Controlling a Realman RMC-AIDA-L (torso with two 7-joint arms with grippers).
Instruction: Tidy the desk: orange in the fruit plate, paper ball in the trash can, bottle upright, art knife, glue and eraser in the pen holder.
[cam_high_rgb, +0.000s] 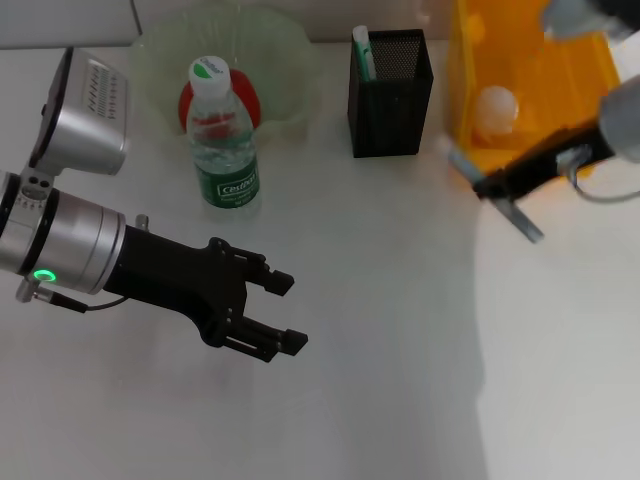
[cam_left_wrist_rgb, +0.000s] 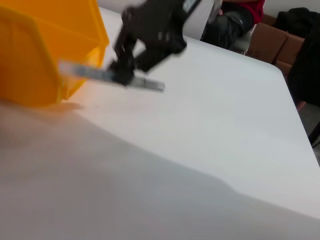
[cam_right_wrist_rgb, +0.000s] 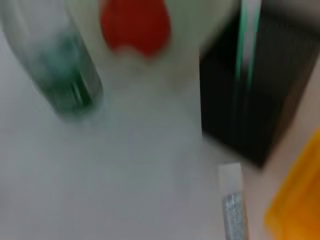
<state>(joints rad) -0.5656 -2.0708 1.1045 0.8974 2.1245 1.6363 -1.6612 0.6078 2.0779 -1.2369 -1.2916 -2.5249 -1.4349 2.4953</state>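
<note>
Surroundings: pen holder (cam_high_rgb: 390, 92) is my landmark here, black mesh box near the back of the white desk (cam_high_rgb: 400, 350). Yellow trash can (cam_high_rgb: 520, 90) sits just to its right, one pale paper ball (cam_high_rgb: 496, 108) inside it. Fruit plate (cam_high_rgb: 225, 60), pale green, is off to its left with something red in it (cam_high_rgb: 250, 100); can't tell what that is. One bottle (cam_high_rgb: 222, 135) stands upright in front of the plate, green label, white cap.
Art knife: one thin grey strip (cam_high_rgb: 520, 215), tilted, off the desk, in front and to the right of the pen holder, right by the trash can's near corner.
Right gripper: (cam_high_rgb: 492, 185) clamped on the art knife around its middle; the left wrist view (cam_left_wrist_rgb: 122, 75) shows it too.
Left gripper: (cam_high_rgb: 285, 312) fingers apart, nothing in them, hanging over the desk well in front and left of the pen holder.
In the pen holder: one white-and-green stick (cam_high_rgb: 362, 52) in the left corner.
</note>
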